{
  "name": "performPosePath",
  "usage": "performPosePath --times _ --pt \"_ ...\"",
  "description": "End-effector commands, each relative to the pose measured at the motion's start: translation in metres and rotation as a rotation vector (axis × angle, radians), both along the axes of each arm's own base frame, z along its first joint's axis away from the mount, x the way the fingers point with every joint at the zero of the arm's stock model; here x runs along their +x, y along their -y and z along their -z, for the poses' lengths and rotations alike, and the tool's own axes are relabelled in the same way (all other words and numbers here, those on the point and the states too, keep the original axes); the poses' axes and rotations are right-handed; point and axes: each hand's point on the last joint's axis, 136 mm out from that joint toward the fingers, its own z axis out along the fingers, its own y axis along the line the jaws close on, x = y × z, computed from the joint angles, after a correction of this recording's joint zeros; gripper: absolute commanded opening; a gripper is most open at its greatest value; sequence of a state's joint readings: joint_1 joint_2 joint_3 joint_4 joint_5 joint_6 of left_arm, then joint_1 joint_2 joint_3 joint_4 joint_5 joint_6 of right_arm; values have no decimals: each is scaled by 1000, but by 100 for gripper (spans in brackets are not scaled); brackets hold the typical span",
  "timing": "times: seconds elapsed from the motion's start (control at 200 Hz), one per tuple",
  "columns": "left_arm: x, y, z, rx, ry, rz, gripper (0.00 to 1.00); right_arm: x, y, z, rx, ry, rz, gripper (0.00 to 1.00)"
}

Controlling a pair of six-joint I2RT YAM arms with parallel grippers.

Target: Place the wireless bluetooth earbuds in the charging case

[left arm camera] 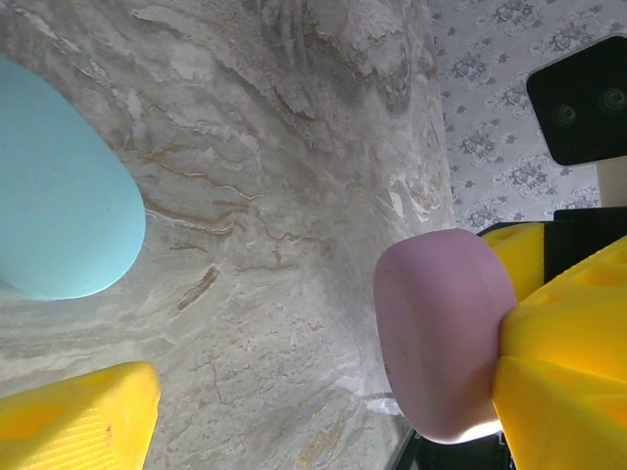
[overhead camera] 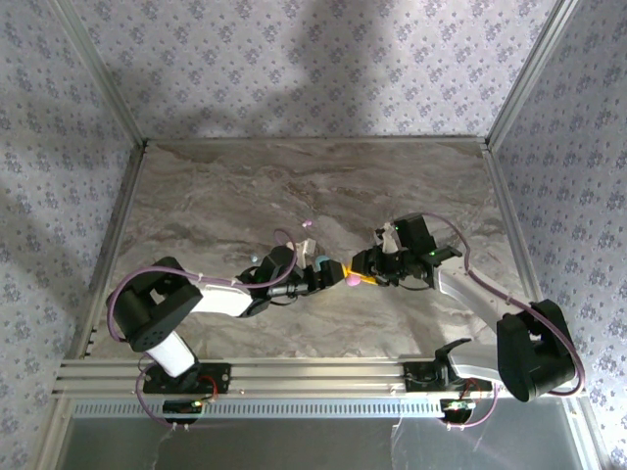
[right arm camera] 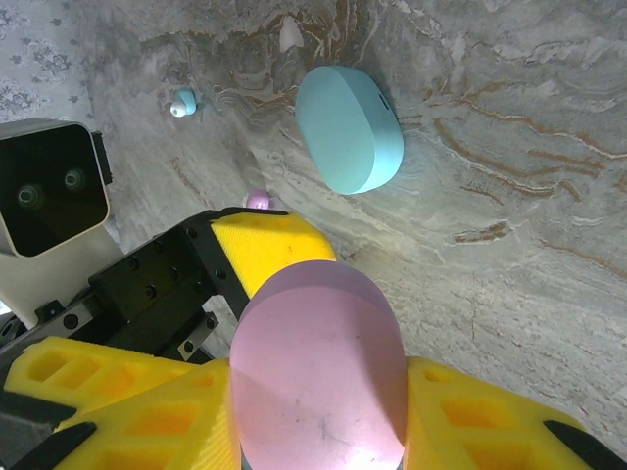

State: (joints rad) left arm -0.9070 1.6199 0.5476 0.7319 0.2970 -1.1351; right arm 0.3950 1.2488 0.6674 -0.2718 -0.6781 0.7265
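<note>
The oval pink charging case [right arm camera: 318,377] is clamped, lid closed, between the yellow fingers of my right gripper [right arm camera: 318,392], well above the table. My left gripper [left arm camera: 328,421] stands open facing it, and the pink case [left arm camera: 446,333] lies against its right-hand side with a wide gap to the left finger [left arm camera: 83,416]. From above, both grippers meet at the table's middle around the pink case [overhead camera: 350,280]. A closed light blue case [right arm camera: 348,127] lies flat beside them. Loose on the table are a blue earbud [right arm camera: 182,101], a pink earbud [right arm camera: 258,199] and another pale one [right arm camera: 291,34].
The marble tabletop [overhead camera: 411,186] is open behind the grippers, with a pink earbud [overhead camera: 307,223] lying on it. Patterned walls and metal posts [overhead camera: 505,108] close in the sides and back. An aluminium rail [overhead camera: 313,377] runs along the near edge.
</note>
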Motion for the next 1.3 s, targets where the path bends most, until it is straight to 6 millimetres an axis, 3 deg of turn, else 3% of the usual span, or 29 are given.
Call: performPosePath --times 0.0,0.625,1.049,1.294 --pt "-3 13 -14 -42 24 36 89 -1 -5 -9 46 9 -11 39" --pt "0 -12 27 132 -57 -40 85 -7 -2 -20 87 16 5 38" --pt "2 -20 12 149 -15 -57 85 -17 7 -10 56 -19 4 38" --pt "2 -38 6 177 27 -110 85 -24 17 1 42 -74 -3 38"
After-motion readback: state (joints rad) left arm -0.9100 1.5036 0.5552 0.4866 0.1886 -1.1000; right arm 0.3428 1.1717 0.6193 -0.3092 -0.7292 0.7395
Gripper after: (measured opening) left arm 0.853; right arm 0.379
